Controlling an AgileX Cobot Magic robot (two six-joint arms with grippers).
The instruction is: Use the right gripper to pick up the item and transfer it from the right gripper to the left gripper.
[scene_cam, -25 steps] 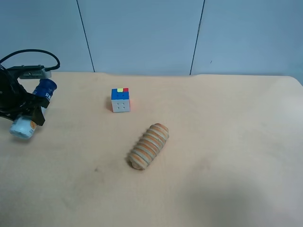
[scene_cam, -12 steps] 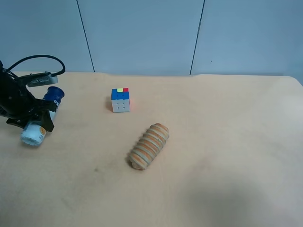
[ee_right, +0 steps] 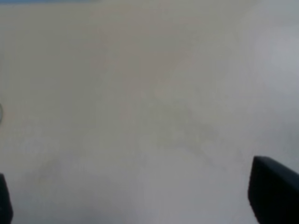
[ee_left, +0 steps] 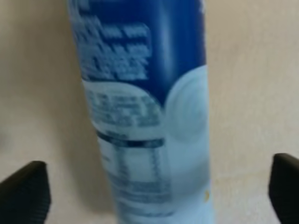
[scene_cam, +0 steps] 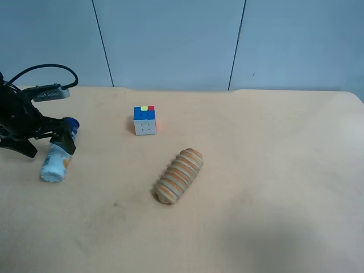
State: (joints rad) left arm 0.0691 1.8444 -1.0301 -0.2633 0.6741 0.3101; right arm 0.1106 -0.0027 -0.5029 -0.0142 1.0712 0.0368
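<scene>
Fingers of the left gripper (ee_left: 154,196) stand wide apart, one dark tip at each edge of the left wrist view, with the item (ee_left: 145,116) lying between them but touching neither; nothing is in their hold. In the exterior high view this same black claw (scene_cam: 51,142) sits at the far left of the desk (scene_cam: 273,187), and the item (scene_cam: 57,162) rests on its side on the desk surface just beside it, blue cap toward the claw and white body pointing away. Fingers of the right gripper (ee_right: 135,196) are spread too, only their dark tips showing at the edges of the right wrist view, over bare desk with nothing held; that arm does not appear in the exterior high view. The puzzle cube (scene_cam: 144,120) and the ribbed roll (scene_cam: 178,176) sit well apart from the item, nearer the middle. Judging by this layout, the item now lies on the left gripper's side with neither claw gripping it, so the handover looks finished or nearly so, with perhaps only the arm's withdrawal left.
</scene>
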